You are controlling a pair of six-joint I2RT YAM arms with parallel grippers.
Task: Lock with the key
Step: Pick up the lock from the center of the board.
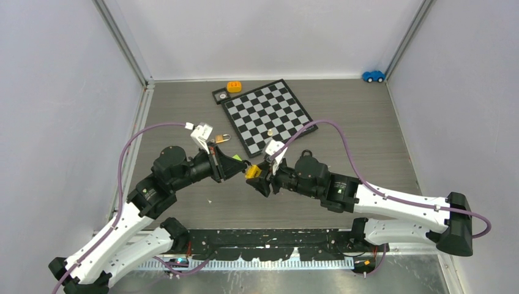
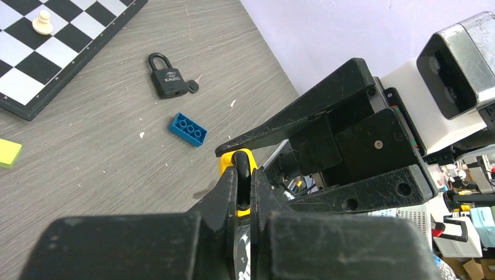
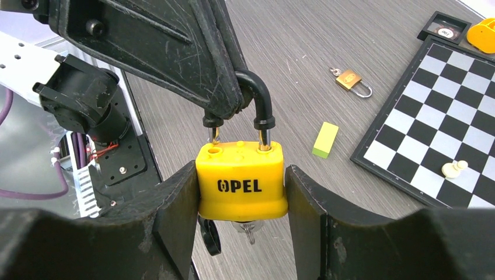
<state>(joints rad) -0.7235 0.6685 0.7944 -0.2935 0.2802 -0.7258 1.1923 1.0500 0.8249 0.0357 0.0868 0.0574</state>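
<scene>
Now | left gripper (image 2: 244,175) clamped tight on shackle (image 3: 262,99) | right gripper (image 3: 241,198) grips yellow padlock (image 3: 242,172) | key (image 3: 250,232) hangs below body, opposite shackle, nearer right gripper.

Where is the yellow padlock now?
In the top view the yellow padlock is mid-table, just below the chessboard, its body in the right gripper and its shackle pinched by the left gripper.

Grey wood-grain table (image 1: 177,107) bears chessboard (image 1: 267,114), black padlock (image 2: 166,81), blue brick (image 2: 188,129), brass padlock (image 3: 349,79).
</scene>
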